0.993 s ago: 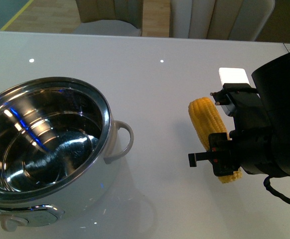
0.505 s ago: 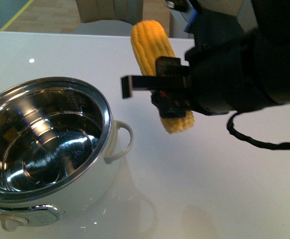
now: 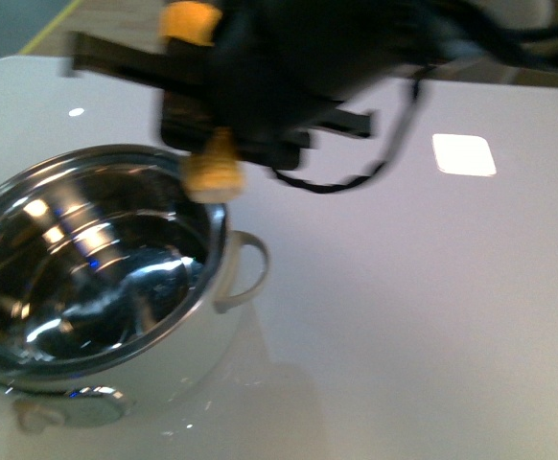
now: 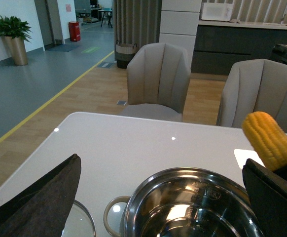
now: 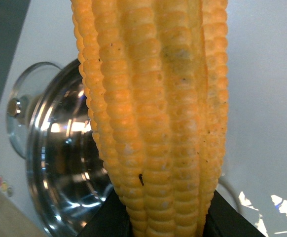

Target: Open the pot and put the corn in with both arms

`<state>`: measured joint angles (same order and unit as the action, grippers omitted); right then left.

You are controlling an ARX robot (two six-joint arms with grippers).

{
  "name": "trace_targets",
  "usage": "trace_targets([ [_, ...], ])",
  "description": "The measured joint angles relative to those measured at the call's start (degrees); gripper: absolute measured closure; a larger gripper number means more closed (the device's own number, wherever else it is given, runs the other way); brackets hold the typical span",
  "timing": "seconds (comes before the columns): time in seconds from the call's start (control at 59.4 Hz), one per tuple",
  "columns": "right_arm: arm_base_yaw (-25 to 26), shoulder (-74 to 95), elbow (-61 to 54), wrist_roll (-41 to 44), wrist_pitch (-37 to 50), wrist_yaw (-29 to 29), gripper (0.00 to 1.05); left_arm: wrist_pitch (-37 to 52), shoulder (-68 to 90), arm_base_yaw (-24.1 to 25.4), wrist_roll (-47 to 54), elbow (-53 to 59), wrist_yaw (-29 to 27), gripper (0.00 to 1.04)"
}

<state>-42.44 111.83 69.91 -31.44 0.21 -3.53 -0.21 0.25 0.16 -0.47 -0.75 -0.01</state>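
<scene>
Blur smears right end effector (image 3: 212, 105) — clenched on half-hidden corn (image 3: 210, 174) — over the pot (image 3: 87, 278); left end effector (image 4: 161, 165) spread.

Yellow corn (image 5: 153, 113) with rowed kernels; white pot (image 3: 200, 347), shiny steel inside.

**Corn held over the open pot, lid off**

I had the pot (image 3: 87, 268) open on the table. It had a white body, a shiny steel rim and a bare steel interior. One white loop handle (image 3: 245, 273) pointed right in the front view. The glass lid (image 5: 27, 116) lay flat on the table just beside the pot, with its knob showing.

The corn (image 3: 212, 172), a husked yellow cob, hung roughly upright. The right gripper (image 3: 236, 101) was clamped around its middle. The cob's lower end was over the pot's rim on the handle side. The front view was motion-blurred, so I couldn't tell the gap.

The left gripper (image 4: 161, 163) had its jaws spread wide and held nothing, with the pot rim and cob in its view.
</scene>
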Motion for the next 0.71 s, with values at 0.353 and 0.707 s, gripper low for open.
trace_targets([
  [0.353, -3.37, 6.58, 4.31, -11.52, 0.09, -3.19, 0.85, 0.0, 0.0, 0.0, 0.0, 0.0, 0.0, 0.07],
  [0.707, -4.35, 11.02, 5.84, -14.1, -2.03, -7.21, 0.86, 0.0, 0.0, 0.0, 0.0, 0.0, 0.0, 0.07],
])
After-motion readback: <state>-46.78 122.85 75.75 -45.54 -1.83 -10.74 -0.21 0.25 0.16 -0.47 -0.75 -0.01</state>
